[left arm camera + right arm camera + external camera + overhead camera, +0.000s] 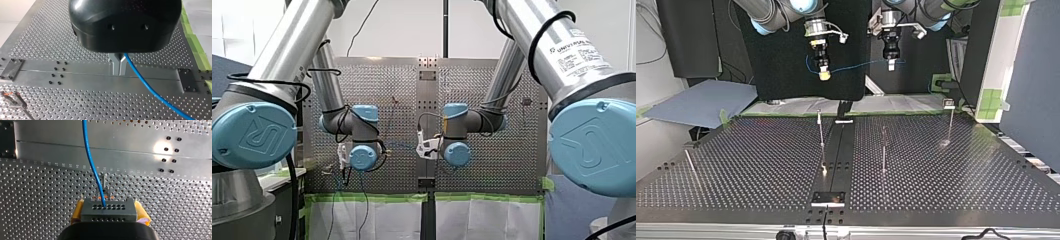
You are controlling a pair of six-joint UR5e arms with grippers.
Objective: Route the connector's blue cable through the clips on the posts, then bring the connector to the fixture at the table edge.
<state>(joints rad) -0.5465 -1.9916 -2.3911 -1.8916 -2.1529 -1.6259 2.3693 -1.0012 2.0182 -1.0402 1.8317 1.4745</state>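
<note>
My right fingers [141,213], yellow-padded, are clenched on the connector [108,208], a grey block with rows of small holes, gripped by its two sides. The cable [91,162] leaves the block's face and runs away over the table [37,202]. In the right wrist view a post [103,182] with a clip stands just past the connector. The cable crosses in front of it, and I cannot tell whether they touch.

My left fingers [119,65], bare metal, are pinched together on the cable. It comes out beside them and trails off above the table's centre strip [82,75].

In the top view both arms hang over the table's far edge, well above the surface, and the cable is slung in a shallow sag between them. The connector is at that view's left end of the sag, in the air. Thin posts [883,150] stand upright on the table, nearer the camera than the cable. The fixture [828,198] stands on a post toward one side edge, well apart from the connector.
</note>
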